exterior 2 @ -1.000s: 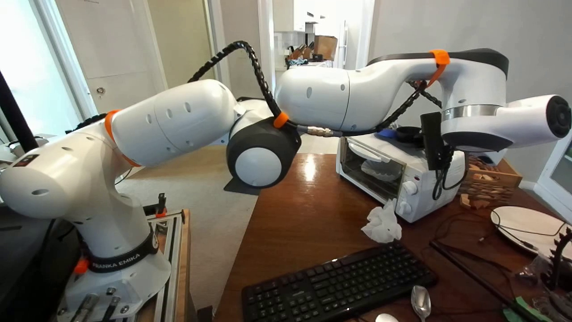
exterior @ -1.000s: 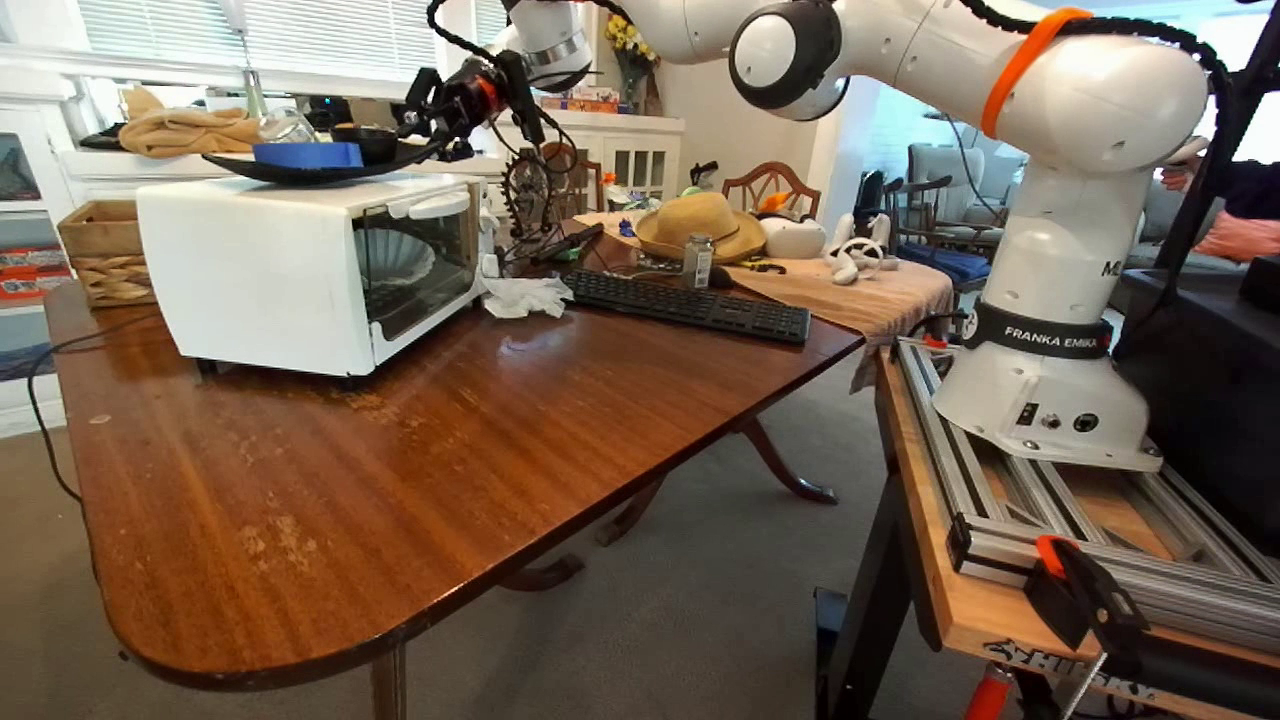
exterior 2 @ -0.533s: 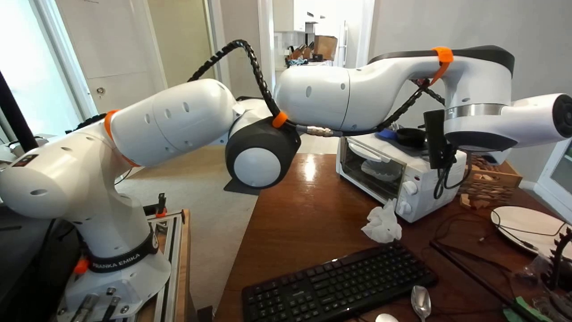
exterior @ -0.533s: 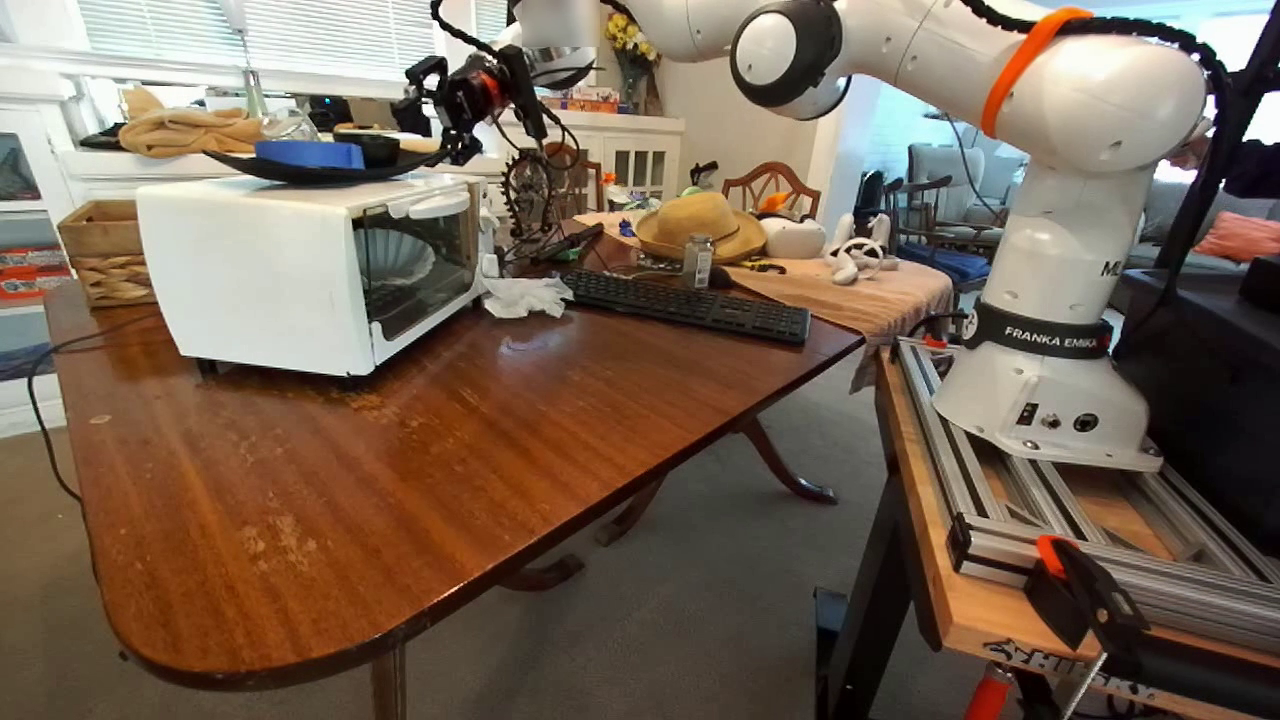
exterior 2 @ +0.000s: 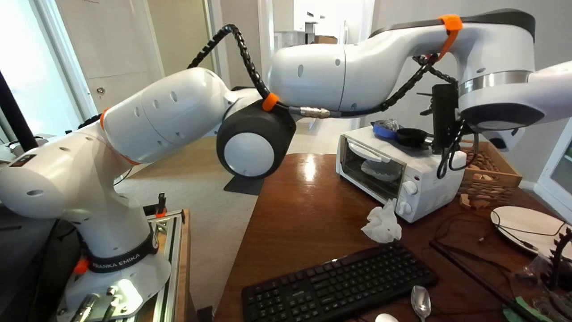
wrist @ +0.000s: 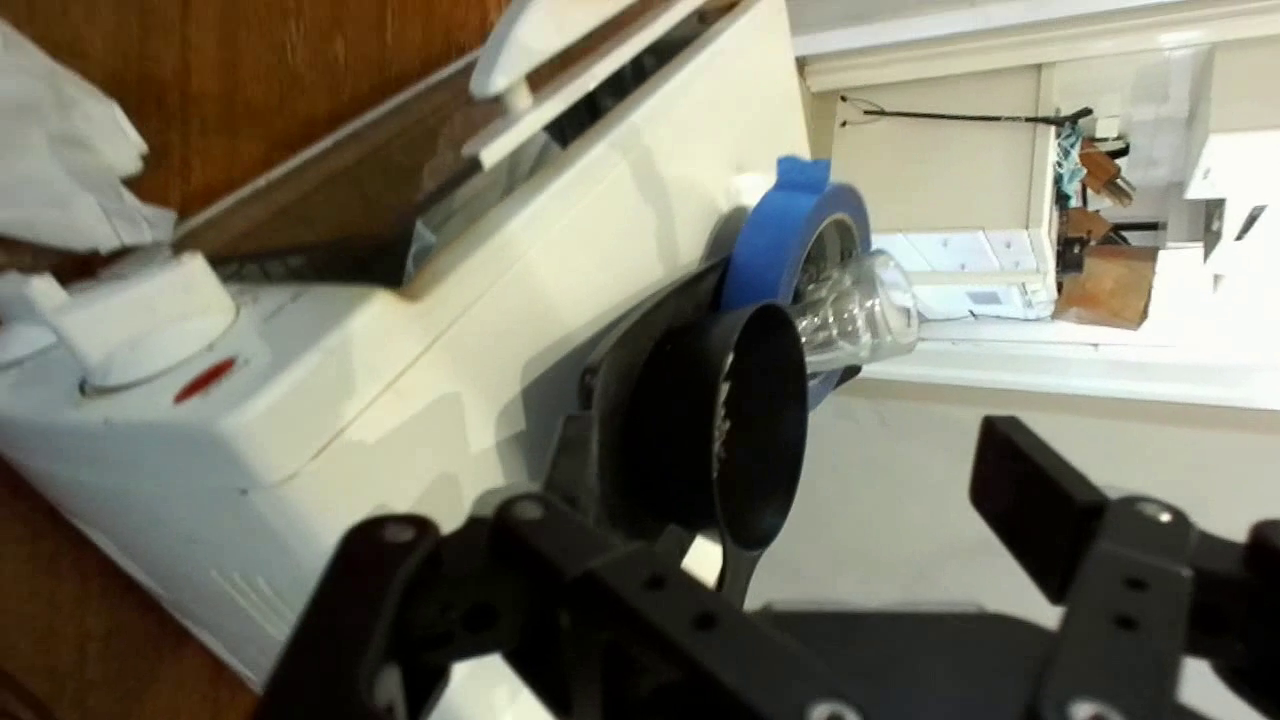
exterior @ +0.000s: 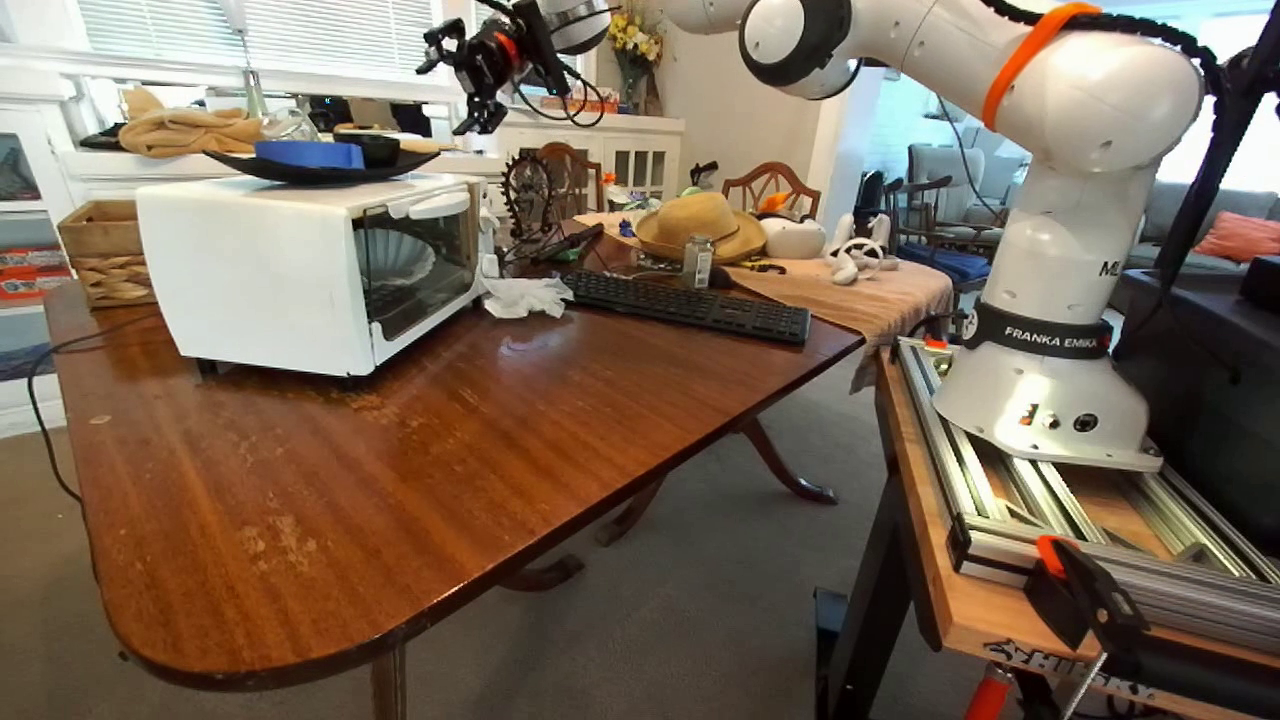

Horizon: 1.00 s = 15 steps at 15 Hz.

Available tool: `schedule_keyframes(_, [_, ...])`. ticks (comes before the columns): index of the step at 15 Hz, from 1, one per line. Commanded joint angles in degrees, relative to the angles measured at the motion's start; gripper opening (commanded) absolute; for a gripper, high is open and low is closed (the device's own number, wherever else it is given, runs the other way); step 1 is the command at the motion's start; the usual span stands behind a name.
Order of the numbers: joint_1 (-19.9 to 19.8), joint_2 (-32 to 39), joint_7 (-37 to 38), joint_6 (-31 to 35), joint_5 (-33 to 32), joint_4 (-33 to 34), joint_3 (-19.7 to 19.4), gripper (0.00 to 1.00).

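The arm (exterior 2: 313, 76) has risen away from the dark plate (exterior: 410, 163), its jaws spread wide; the black pan (wrist: 760, 430) sits on that plate atop the white toaster oven (exterior: 250, 270), beside blue tape (wrist: 755, 250).

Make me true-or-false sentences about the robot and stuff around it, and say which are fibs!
1. The blue tape sits on the black plate. True.
2. The jaws are squeezing the black pan. False: they stand open, holding nothing.
3. The white toaster oven stands on the wooden table. True.
4. The keyboard is pink. False: it is black.
5. The straw hat is on the toaster oven. False: it lies on a peach cloth.
6. A metal spoon lies near the keyboard. True.
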Motion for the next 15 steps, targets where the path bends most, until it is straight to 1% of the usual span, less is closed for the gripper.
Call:
schedule_keyframes(1, [1.00, -6.74, 10.09, -6.64, -3.17, -2.85, -2.60, 1.00])
schedule_keyframes(3, [1.55, -9.84, 14.90, -11.29, -4.58, -3.38, -3.36, 1.00])
schedule_keyframes(5, [2.17, -12.24, 17.84, -16.00, -5.97, -3.51, -4.06, 1.00])
schedule_keyframes(8, [4.58, -15.20, 21.97, -15.75, -10.93, -2.77, -7.57, 1.00])
schedule_keyframes(12, [7.66, -18.57, 27.47, -15.03, -16.77, -3.41, -11.96, 1.00])
schedule_keyframes(15, [10.68, -21.21, 32.24, -14.64, -21.12, -3.62, -15.39, 1.00])
